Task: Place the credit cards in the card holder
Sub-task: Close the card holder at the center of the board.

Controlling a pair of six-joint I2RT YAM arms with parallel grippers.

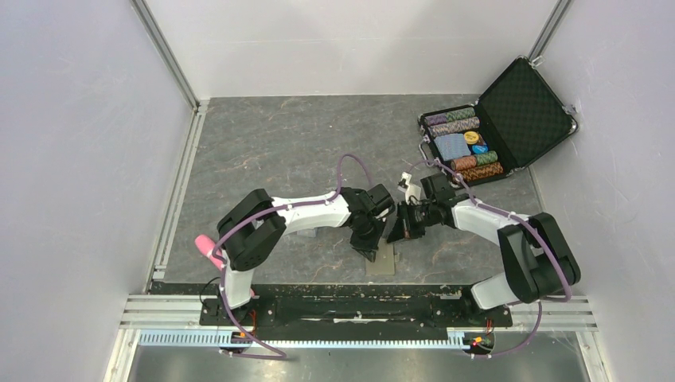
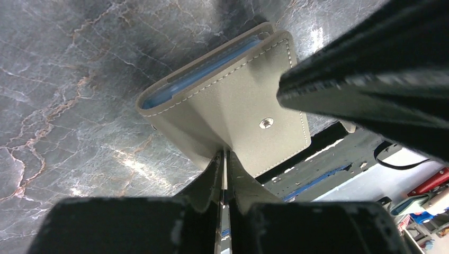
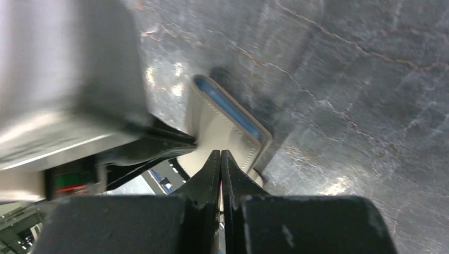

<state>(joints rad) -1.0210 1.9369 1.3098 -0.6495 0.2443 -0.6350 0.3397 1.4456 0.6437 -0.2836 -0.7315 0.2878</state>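
Olive card holder, snap up, lengthwise near-far

Nothing legible shows in any view. The card holder carries no lettering or logo, only pale stitching and a plain round snap stud. Away from the card holder, toward the far right corner, the poker chips in the black case bear edge patterns and a gold mark, all too small to read as numbers or words.
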